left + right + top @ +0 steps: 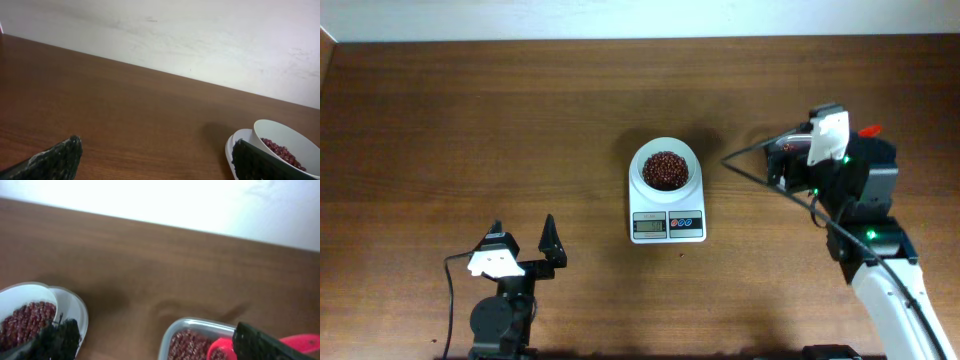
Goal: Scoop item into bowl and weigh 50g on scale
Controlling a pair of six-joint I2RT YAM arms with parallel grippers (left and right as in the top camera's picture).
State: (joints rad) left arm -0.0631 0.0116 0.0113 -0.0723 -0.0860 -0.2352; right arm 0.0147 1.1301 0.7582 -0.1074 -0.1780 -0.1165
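The white bowl (665, 152) stands on the white scale (667, 226) at the table's middle and holds dark reddish-brown beans (665, 171). In the right wrist view the bowl (20, 294) is at the lower left, and more beans (187, 345) fill a clear container (195, 325). A red scoop (222, 350) lies in that container. My right gripper (155, 332) is open above the container, its right finger beside the scoop. My left gripper (523, 230) is open and empty at the front left. In its view (156, 150) the bowl (292, 136) is at the far right.
In the overhead view my right arm (840, 170) covers the container; only the scoop's red handle tip (869, 131) sticks out behind it. A black cable (750, 170) runs from the arm toward the scale. The back wall (200, 35) lies beyond the table.
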